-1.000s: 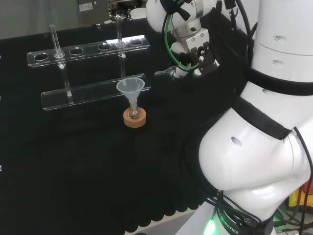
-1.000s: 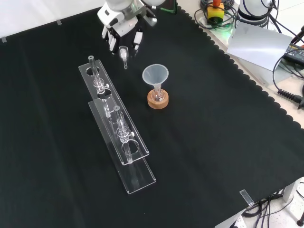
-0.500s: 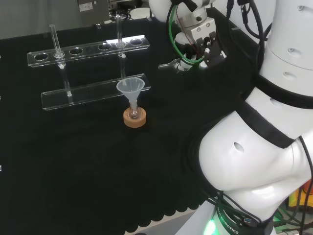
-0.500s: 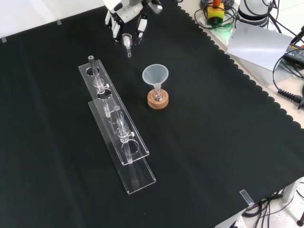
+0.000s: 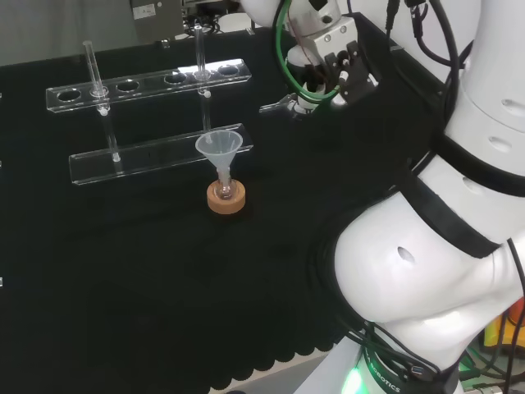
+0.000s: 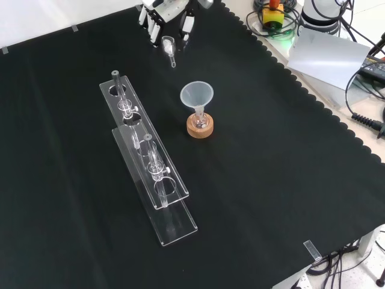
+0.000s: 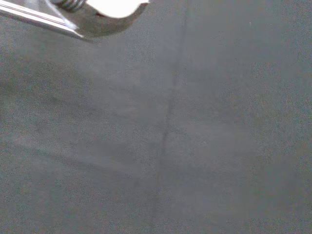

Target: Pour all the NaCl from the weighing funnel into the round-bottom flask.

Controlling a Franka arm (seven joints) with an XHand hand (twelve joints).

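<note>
Front view shows the hand (image 6: 170,13) pinching the weighing funnel (image 6: 169,47) aloft, well apart from the flask (image 6: 199,122) with its plastic funnel (image 6: 197,95); pouring looks not yet begun.

A blurred white part of the hand (image 7: 114,7) is showing beside a metal edge. Past it, the black cloth (image 7: 204,146) is lying flat, with a faint crease running across it.

Clear weighing funnel (image 6: 169,47) held above the cloth, well apart from the funnel-topped round-bottom flask (image 6: 199,121) on its cork ring
</note>
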